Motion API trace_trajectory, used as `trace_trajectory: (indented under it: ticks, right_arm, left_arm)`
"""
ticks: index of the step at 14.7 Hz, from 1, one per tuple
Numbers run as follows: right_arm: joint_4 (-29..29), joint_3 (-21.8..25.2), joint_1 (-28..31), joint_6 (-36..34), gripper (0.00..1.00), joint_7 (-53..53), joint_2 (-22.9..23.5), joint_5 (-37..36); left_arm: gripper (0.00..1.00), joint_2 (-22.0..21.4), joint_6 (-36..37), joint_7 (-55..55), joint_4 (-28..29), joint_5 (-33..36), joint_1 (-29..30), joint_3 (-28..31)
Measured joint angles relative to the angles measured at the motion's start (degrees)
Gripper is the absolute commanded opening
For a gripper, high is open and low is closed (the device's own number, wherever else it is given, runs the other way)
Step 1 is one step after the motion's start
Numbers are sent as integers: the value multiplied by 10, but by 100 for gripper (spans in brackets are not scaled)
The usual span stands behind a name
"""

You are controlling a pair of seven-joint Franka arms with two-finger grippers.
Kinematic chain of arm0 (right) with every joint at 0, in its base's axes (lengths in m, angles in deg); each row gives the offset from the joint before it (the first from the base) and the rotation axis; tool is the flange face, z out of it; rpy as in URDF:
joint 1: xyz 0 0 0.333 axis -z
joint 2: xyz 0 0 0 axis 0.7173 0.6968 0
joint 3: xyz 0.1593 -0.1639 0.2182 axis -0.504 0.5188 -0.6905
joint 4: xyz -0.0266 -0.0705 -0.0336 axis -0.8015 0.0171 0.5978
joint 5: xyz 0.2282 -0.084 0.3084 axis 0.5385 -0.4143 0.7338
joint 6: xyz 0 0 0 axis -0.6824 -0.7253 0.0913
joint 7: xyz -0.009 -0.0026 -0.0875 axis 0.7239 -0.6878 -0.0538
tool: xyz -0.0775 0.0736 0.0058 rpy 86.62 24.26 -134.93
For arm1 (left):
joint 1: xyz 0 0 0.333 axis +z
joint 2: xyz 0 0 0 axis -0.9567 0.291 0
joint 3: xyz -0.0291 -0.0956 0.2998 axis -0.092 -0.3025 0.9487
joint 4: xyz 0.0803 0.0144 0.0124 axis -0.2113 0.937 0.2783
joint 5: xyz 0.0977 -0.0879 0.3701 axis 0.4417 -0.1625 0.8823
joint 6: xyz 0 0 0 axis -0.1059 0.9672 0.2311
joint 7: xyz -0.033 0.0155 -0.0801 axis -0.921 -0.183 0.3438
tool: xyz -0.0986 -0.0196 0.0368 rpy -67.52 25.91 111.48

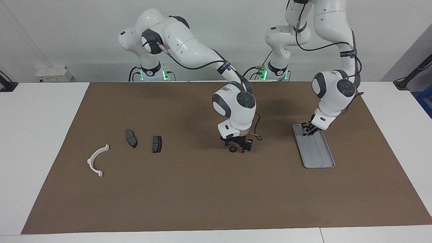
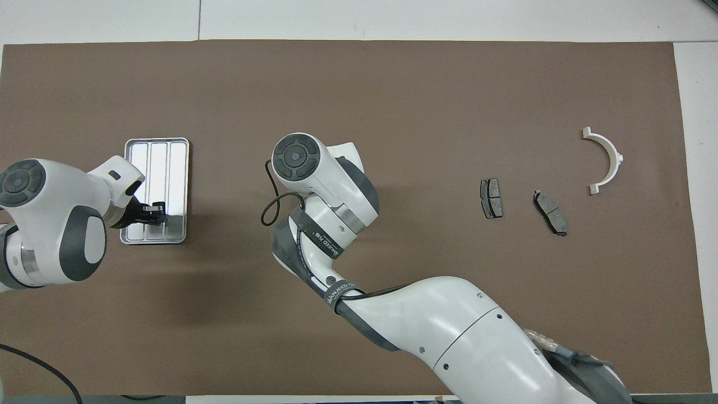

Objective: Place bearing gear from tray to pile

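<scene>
1. Two arms work over one brown-covered worktop. The right arm reaches out to mid-worktop, and the left arm leans over the tray.
2. The tray sits toward the left arm's end. In the overhead view its long axis runs twelve to six o'clock. The left end effector is down at the tray's end nearer the robots; it is partly open; whether it is closing I cannot tell.
3. The pile lies toward the right arm's end: a white arc and two dark pads, none touching.
4. The right end effector is low over the worktop, between tray and pile. It is wide open and pinches nothing yet.
5. The bearing gear, a small dark round part, shows right at its tip, off the tray.
6. In the overhead view the pile is at about three o'clock from that tip, well apart. The right arm looks best placed to carry the gear across.
</scene>
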Motion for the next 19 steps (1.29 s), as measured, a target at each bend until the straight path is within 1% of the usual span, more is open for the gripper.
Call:
trace_trajectory:
  ticks: [1,3,5,6,7,8,10,13,14,17,19]
  right_arm:
    - [0,0,2,0,53,0,-1,0]
    - [-1,-1,6,0,48,0,-2,4]
    - [-1,-2,8,0,35,0,-2,5]
    - [-1,-2,9,0,25,0,-2,5]
    - [-1,-2,10,0,18,0,-2,5]
    - [-1,-3,10,0,7,0,-3,5]
    - [-1,-3,11,0,0,0,-2,6]
    - [-1,-3,14,-5,0,1,-3,6]
    - [0,-2,18,-19,0,6,-4,5]
    - [21,-7,54,-106,0,82,-25,4]
    - [37,-18,96,-160,0,157,-63,4]
  left_arm:
    - [8,0,0,0,0,0,0,0]
    - [6,0,0,0,0,0,0,0]
    - [6,-1,0,-1,-4,0,0,0]
    - [6,-1,3,-1,-11,-3,0,0]
    - [6,-2,9,-2,-21,-11,0,0]
    - [6,-3,24,-4,-36,-23,0,-1]
    - [6,-5,59,-11,-70,-35,-1,-2]
    - [7,-6,81,-41,-99,-36,-9,-6]
    - [7,-6,83,-53,-103,-36,-14,-6]
    - [7,-6,83,-95,-113,-36,-35,-7]
    - [7,-6,83,-133,-121,-37,-53,-8]
